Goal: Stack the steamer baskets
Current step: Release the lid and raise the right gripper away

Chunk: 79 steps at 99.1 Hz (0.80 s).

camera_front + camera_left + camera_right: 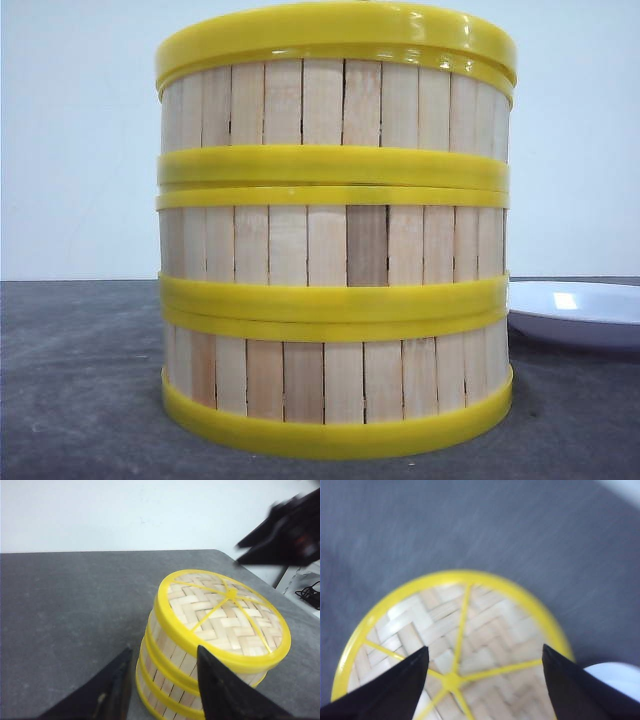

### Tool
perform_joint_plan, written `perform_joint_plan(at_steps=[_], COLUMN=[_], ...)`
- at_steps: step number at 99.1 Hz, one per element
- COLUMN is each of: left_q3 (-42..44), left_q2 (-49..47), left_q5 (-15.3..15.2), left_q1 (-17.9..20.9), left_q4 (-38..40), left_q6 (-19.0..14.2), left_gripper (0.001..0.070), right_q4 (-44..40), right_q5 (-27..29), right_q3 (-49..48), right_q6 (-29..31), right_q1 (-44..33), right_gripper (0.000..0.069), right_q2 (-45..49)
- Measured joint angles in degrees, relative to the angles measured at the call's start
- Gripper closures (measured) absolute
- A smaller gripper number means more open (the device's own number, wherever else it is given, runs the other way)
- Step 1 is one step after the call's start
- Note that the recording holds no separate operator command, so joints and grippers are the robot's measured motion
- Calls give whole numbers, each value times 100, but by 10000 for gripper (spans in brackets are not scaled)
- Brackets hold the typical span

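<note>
Steamer baskets (335,230), three round shallow ones of pale vertical wooden slats with thick yellow plastic rims, stand stacked on the dark grey counter (80,380), a white plate (580,312) at three o'clock. Both black pincers, left (162,682) and right (482,677), stand apart, holding nothing.

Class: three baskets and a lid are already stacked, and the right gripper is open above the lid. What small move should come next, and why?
Probably lift the right gripper straight up and away. The steamer baskets already stand in one aligned column with the woven lid on top, and the open jaws hold nothing. The left gripper, beside the stack, is open too.
</note>
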Motion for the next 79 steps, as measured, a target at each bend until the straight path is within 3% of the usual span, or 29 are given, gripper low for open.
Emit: perform_joint_plan(at_steps=[35,50,79], left_q3=[0,-179,-1034], left_q2=[0,0,0], left_q5=[0,-4,57], left_q1=[0,0,0], left_q4=[356,520,710], left_q6=[15,98,133], left_gripper=[477,458,429], right_q4=[-175,-94,72], right_q5=[1751,2236,2312], right_q3=[-289,-1467,-3827], right_q6=[-70,275,1119], right_q1=[846,1226,1410], right_gripper=[246,246,246], right_q2=[-2337,-3523,-5187])
